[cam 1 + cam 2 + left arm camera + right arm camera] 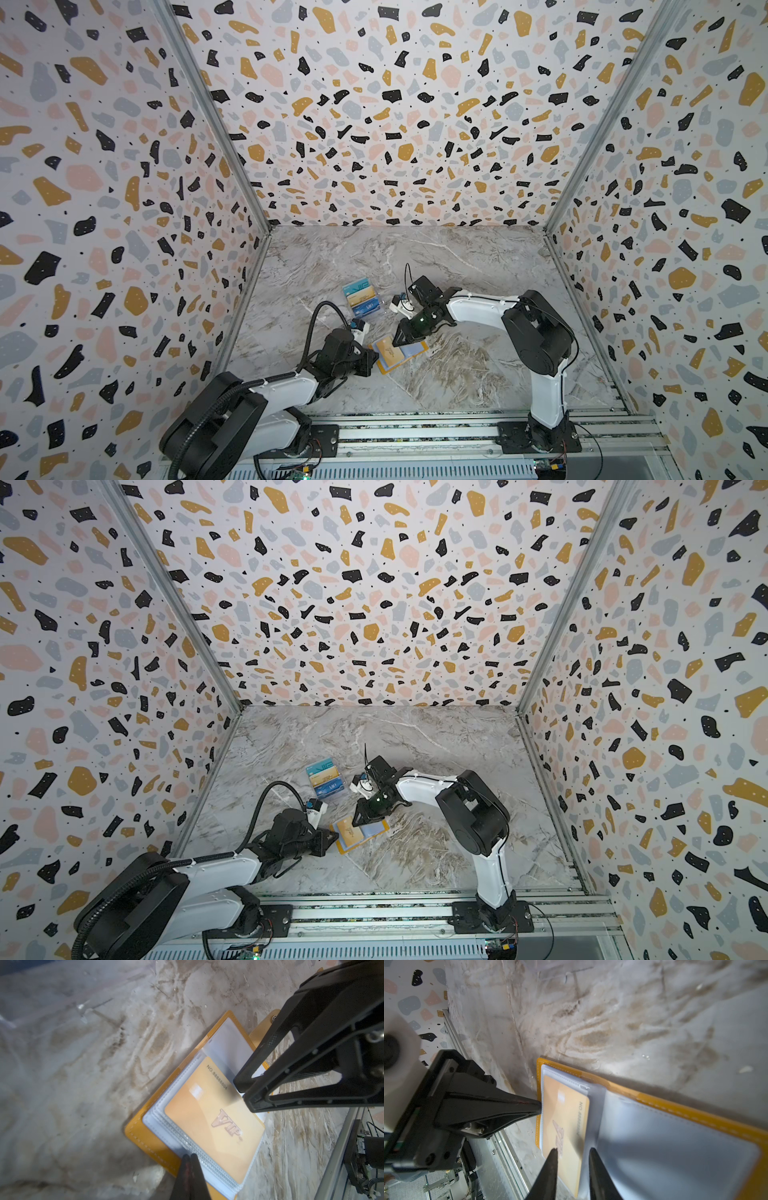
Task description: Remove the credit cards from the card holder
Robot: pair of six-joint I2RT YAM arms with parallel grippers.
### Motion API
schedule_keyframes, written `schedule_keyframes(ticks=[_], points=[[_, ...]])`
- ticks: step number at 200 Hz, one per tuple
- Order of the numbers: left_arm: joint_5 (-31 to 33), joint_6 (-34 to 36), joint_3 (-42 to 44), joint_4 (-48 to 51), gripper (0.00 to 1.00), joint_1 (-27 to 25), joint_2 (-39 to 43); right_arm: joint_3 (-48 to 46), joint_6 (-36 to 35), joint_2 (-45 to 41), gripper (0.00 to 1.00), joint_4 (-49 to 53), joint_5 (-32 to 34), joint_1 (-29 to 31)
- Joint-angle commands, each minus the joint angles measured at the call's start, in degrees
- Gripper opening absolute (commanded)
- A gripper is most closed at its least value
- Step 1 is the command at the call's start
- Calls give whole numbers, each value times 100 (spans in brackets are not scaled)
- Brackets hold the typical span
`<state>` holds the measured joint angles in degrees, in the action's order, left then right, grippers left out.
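An orange card holder [388, 371] [345, 850] lies open on the marble table, clear sleeves up. One beige-gold "VIP" credit card [207, 1126] [566, 1109] sits in its top sleeve. My left gripper [190, 1155] [376, 357] is shut, with its tips pressing the sleeve edge beside the orange cover [145, 1138]. My right gripper [573, 1150] [400, 343] hangs over the card with jaws apart. One fingertip [554, 1150] is over the lettering and the other is past the card's numbered edge. Behind the holder lie a teal card [357, 287], a beige-gold card [362, 297] and a dark blue card [368, 307].
Terrazzo-patterned walls [124, 208] close in the table on three sides. An aluminium rail [415, 432] carrying both arm bases runs along the front edge. An empty clear sleeve page [675, 1147] covers the holder's other half.
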<state>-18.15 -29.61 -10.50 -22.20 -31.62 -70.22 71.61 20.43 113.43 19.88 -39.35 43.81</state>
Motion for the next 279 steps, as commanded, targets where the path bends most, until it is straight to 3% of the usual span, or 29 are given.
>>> schedule_keyframes(ticks=[1,201,279], points=[[39,43,28,517,0,-46,-163,-45,-91,101,27,90,-144,-13],[37,51,22,530,0,-46,-204,-464,180,-96,21,-910,-2074,-199],[40,43,30,537,0,-46,-194,-254,364,232,20,-1031,-1869,134]])
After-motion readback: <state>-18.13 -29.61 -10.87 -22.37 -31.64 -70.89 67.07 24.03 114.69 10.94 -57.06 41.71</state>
